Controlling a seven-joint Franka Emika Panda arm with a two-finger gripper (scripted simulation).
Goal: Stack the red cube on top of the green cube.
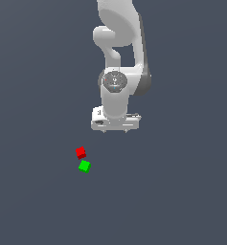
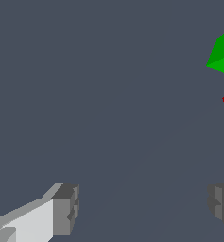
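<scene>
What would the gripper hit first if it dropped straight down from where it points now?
Probably only the bare floor. The gripper hangs open, and the red cube and green cube lie off toward the exterior view's left, outside its fingers. Depth is uncertain.

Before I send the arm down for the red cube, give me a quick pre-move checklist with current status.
1. Gripper open: ok; fingers spread wide, nothing between them.
2. Red cube free on the floor: ok.
3. Gripper above red cube: not ok; it is off to the exterior view's right.
4. Green cube top clear: ok.
5. Cubes apart: cannot tell; they sit very close.
6. Finger clearance from green cube during grasp: cannot tell.
</scene>
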